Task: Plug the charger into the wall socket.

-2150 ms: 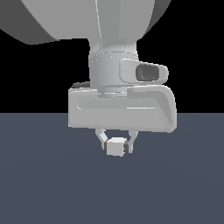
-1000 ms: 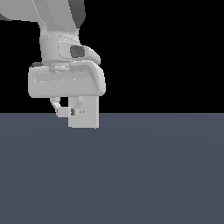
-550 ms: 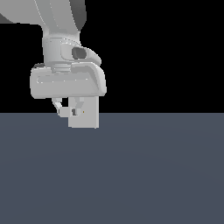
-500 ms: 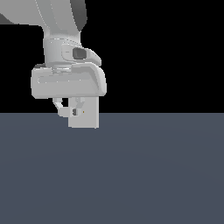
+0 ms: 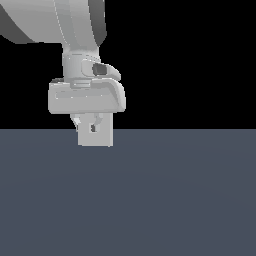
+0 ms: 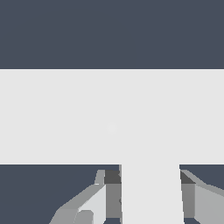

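My gripper [image 5: 88, 122] is shut on the charger [image 6: 150, 197], a small plain white-grey cube held between both fingers [image 6: 101, 197]. The wall socket [image 5: 100, 140] is a larger flat white-grey block standing on the dark floor, directly behind the fingers in the exterior view. In the wrist view the socket [image 6: 65, 114] is a wide pale band, and the charger's far end meets it. In the exterior view the charger blends into the socket's face and cannot be told apart. The socket's holes do not show.
A dark grey-blue floor [image 5: 175, 200] spreads around the socket, under a black background. Nothing else shows.
The hand carried the charger from the middle to the exterior view's left and reached the socket. In the last half second it shifted slightly toward the exterior view's right; the socket stayed put.
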Robot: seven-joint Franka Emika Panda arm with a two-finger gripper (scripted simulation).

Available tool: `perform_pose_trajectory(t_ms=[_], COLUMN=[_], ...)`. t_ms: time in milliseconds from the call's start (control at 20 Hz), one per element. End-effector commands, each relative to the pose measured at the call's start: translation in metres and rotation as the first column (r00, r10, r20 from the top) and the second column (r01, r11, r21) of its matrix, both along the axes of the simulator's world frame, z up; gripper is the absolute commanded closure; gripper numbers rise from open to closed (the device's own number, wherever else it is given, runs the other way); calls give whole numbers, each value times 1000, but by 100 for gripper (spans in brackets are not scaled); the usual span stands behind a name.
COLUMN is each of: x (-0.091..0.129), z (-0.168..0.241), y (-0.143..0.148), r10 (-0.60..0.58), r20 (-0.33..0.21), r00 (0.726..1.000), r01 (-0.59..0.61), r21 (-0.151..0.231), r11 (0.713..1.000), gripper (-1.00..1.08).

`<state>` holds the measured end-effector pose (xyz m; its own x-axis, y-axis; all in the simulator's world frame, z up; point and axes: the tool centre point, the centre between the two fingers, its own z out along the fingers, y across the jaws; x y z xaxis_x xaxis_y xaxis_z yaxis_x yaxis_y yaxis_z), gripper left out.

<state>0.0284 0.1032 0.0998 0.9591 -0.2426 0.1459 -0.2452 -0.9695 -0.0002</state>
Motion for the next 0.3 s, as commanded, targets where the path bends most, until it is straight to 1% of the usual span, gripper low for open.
perform_pose_trajectory(t_ms=[0,250], x=[6,9], z=[0,0], y=[-1,-2], r10=[0,0], r20=[0,0], r00=[1000,1000], r01=[0,0], r21=[0,0], r11=[1000,1000], gripper=[108,108])
